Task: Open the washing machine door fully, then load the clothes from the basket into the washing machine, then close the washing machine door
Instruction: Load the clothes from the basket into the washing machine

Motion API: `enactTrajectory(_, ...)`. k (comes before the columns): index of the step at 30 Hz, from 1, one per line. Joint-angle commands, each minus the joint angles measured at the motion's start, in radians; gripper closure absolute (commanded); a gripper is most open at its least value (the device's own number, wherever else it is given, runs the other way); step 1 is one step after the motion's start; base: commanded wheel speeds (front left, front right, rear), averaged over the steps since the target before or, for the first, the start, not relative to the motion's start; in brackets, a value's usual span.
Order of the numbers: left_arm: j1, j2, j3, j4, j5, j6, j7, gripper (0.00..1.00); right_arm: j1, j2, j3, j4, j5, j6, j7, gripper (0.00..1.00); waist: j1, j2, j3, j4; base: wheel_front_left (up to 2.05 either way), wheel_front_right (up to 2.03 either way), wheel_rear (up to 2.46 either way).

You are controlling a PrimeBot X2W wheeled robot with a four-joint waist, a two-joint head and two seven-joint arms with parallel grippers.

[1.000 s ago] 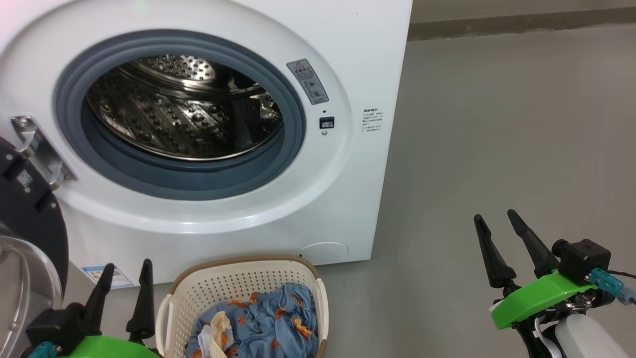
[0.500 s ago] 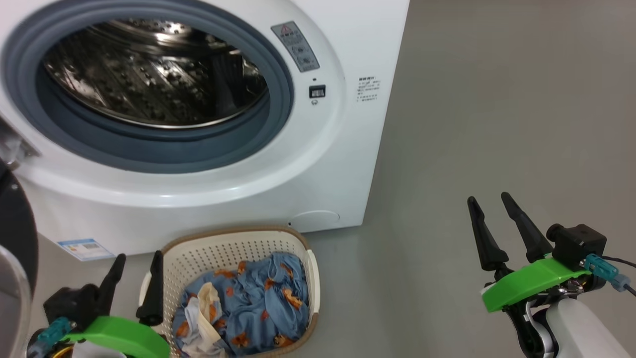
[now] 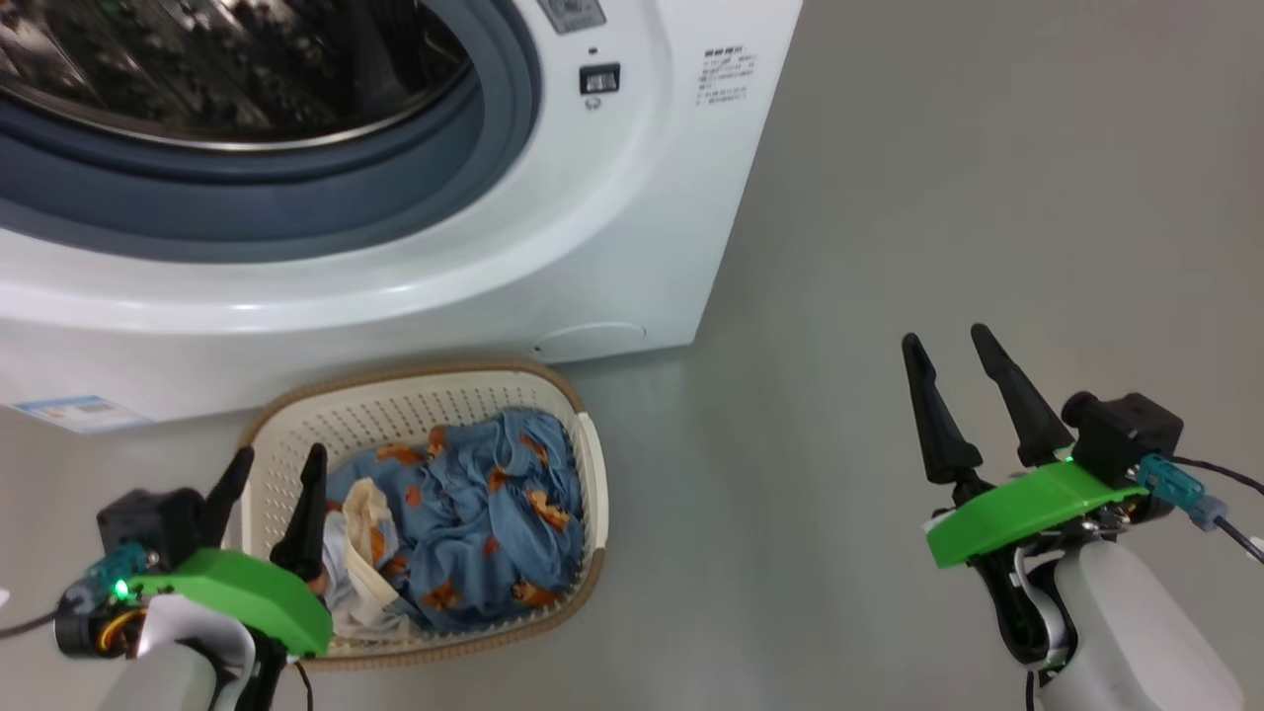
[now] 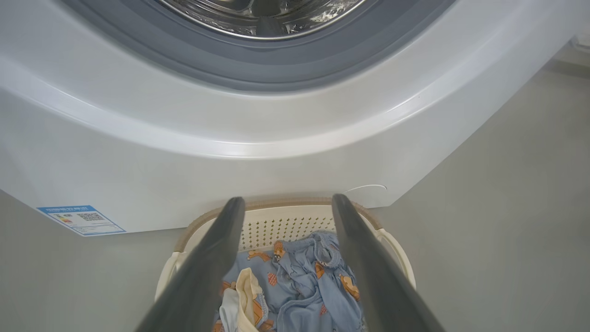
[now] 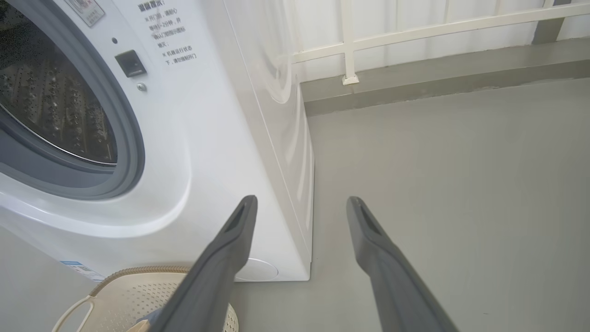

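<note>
1. Clothes [image 3: 474,504]: soft light-blue fabric with an orange animal print, plus a cream and white piece at the left. They lie heaped in the small cream perforated plastic basket [image 3: 415,410] with a brown rim.
2. You have the basket on the grey floor [image 3: 938,197], just in front of the big white front-loading washing machine [image 3: 592,247]. The machine's opening shows the steel perforated drum [image 3: 197,69] inside the grey-blue rubber gasket [image 3: 296,207].
3. Your left gripper [image 3: 279,451] sits over the basket's left edge, fingers spread with nothing between them. The left wrist view looks between them at the clothes.
4. Your right gripper [image 3: 944,336] hangs over bare floor well to the right of the basket, fingers likewise apart and empty.
</note>
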Motion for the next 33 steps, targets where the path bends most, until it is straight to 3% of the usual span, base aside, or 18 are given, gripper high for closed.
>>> enactTrajectory(1,-0.051,0.027,0.027,0.009,-0.006,-0.013,-0.001,0.00,-0.025,0.007,0.018,-0.019,-0.015,0.008,-0.012,0.00,-0.0001,0.0000,0.077,-0.019,0.00,0.00,0.00)
enactTrajectory(19,-0.266,0.014,-0.043,0.241,0.029,-0.103,-0.003,0.00,-0.125,0.063,0.017,-0.036,-0.049,0.008,-0.012,0.00,-0.0001,0.0000,0.306,-0.044,0.00,0.00,0.00)
enactTrajectory(33,-0.405,-0.005,-0.138,0.411,0.022,-0.140,0.112,0.00,-0.173,0.085,0.025,-0.059,-0.055,0.008,-0.012,0.00,-0.0001,0.0000,0.434,-0.099,0.00,0.00,0.00)
